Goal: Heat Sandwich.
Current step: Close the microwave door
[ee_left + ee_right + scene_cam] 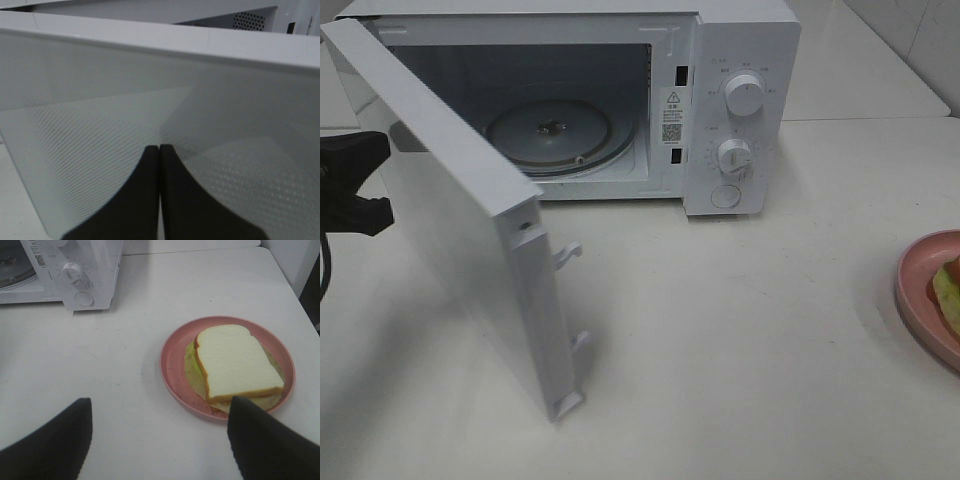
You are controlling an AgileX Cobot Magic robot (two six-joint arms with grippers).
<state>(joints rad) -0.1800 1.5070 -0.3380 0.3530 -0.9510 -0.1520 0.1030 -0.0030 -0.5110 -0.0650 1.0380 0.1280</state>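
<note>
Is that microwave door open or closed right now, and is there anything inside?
Open. The microwave door is swung wide outward, exposing the cavity. Inside, only the bare glass turntable shows; the sandwich is out on its pink plate.

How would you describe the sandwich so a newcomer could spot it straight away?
Start at the white microwave with its door swung open, then look right across the pale table to the round pink plate at the edge. The sandwich lies on it: pale bread with orange-brown crust over yellow-green filling, the only food in sight.
</note>
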